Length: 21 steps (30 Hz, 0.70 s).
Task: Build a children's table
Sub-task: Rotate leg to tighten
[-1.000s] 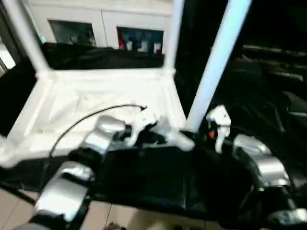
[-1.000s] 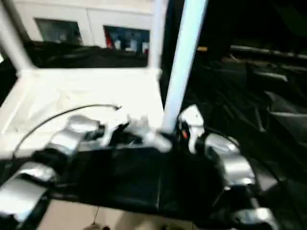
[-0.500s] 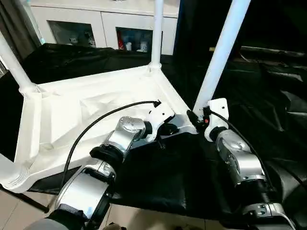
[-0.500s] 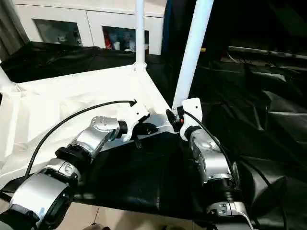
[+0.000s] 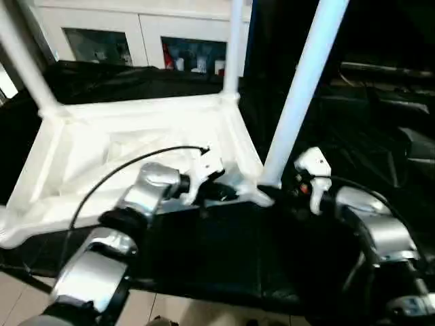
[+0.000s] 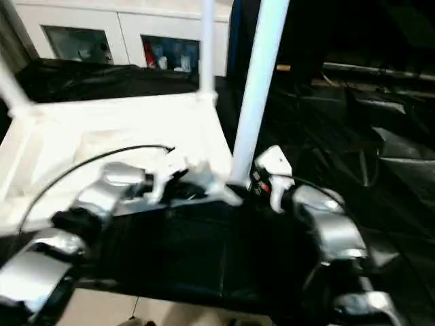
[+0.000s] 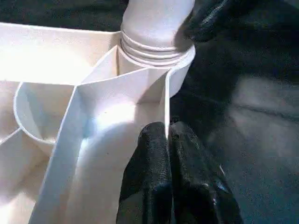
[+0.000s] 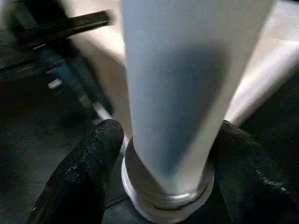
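Note:
The children's table lies upside down on black cloth, its white ribbed top (image 5: 136, 136) facing up. White legs stand in the far left (image 5: 27, 61), far right (image 5: 234, 47) and near right (image 5: 299, 88) corner sockets. My left gripper (image 7: 167, 135) is shut on the top's thin rim wall beside the near right socket (image 7: 156, 51), and it shows at that corner (image 5: 221, 190). My right gripper (image 8: 168, 140) is open around the near right leg's base. One black finger (image 8: 88, 163) stands on each side (image 8: 247, 163) of the leg (image 8: 182, 70).
Black cloth (image 5: 224, 258) covers the work surface and the area to the right. A white cabinet with glass doors (image 5: 136, 41) stands behind. Light floor tiles (image 5: 177, 309) show at the near edge. A black cable (image 5: 115, 176) arcs over my left forearm.
The head views have swung and blurred, so the whole picture has shifted. Both grippers stay at the near right corner, the left on the rim and the right at the leg's base.

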### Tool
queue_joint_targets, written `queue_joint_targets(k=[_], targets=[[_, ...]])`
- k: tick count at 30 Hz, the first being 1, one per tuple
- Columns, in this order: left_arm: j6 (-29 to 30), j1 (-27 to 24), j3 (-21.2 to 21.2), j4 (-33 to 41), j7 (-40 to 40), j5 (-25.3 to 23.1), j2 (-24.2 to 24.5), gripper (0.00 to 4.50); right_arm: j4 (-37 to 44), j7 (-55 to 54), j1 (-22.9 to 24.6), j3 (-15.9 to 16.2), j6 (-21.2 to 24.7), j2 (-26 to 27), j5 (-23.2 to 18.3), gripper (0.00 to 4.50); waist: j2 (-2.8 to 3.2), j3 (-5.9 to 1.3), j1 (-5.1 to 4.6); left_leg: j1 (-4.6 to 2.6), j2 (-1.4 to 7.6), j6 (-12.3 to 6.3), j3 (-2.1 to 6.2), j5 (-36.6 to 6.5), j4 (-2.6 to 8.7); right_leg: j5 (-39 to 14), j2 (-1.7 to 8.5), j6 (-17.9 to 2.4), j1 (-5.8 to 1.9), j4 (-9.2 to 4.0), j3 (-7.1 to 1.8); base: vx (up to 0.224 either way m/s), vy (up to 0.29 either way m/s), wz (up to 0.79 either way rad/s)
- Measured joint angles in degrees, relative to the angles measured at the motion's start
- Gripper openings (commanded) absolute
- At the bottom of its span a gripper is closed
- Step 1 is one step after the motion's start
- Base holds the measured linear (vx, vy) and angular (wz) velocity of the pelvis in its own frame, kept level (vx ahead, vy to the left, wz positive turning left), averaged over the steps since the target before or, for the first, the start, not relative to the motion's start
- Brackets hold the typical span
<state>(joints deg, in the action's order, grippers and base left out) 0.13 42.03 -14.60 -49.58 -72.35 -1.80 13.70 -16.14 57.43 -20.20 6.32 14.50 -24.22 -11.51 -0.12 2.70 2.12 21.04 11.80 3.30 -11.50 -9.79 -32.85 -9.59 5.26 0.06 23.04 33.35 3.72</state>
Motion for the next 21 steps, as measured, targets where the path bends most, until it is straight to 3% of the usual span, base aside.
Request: queue_joint_targets(k=[7,13,21], targets=[[-0.31,-0.72,-1.36,1.48,-6.53,0.71,1.96,0.0,0.65,7.66,0.04,2.66,0.53,-3.03,-1.29,2.93,0.01,0.02,1.21,0.0,0.0,0.01,-0.08,0.0,-0.01,0.01,0.03,-0.01,0.01,-0.01,-0.02,0.0,0.0,0.0],[-0.07,-1.2,-1.51,2.37,-8.2,0.9,2.7,0.0,1.31,9.03,0.14,3.23,0.43,-3.5,-1.29,2.46,0.01,0.02,1.3,0.0,0.01,0.01,-0.08,0.0,-0.01,0.01,0.03,-0.01,0.02,0.0,-0.01,0.0,0.0,0.0],[-0.41,-1.29,-1.52,2.34,-7.67,0.82,2.49,0.0,2.27,8.91,0.5,2.95,0.29,-3.49,-1.37,2.14,0.01,0.01,1.31,-0.02,0.01,0.01,-0.08,0.0,-0.03,0.01,0.03,-0.02,-0.01,0.02,-0.02,0.0,0.0,0.0]])
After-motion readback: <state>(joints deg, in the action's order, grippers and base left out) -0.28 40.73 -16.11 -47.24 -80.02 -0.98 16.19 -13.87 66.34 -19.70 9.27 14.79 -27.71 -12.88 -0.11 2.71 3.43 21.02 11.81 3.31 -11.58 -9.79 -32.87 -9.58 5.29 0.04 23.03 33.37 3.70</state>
